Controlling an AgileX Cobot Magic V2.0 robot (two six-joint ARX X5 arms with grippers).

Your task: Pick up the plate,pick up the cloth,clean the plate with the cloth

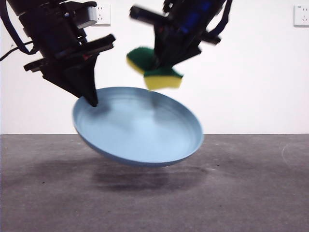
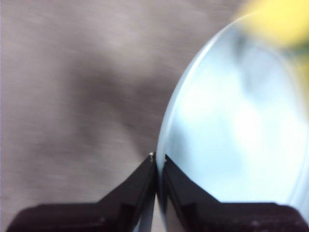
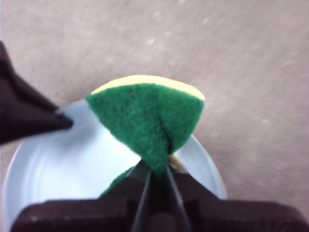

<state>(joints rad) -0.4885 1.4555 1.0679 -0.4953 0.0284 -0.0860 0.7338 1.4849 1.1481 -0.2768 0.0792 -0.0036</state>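
Observation:
The light-blue plate (image 1: 140, 128) hangs tilted above the table, its inside facing the front view. My left gripper (image 1: 91, 100) is shut on the plate's rim at its upper left; in the left wrist view my left gripper (image 2: 158, 159) pinches the rim of the plate (image 2: 236, 135). My right gripper (image 1: 159, 65) is shut on the cloth, a yellow sponge with a green top (image 1: 157, 70), just above the plate's far rim. In the right wrist view the sponge (image 3: 147, 121) is squeezed in my right gripper (image 3: 158, 171) over the plate (image 3: 72, 164).
The grey table (image 1: 251, 193) lies below, with the plate's shadow under it. A white wall with sockets (image 1: 301, 14) stands behind. The left gripper's tip (image 3: 53, 121) shows in the right wrist view.

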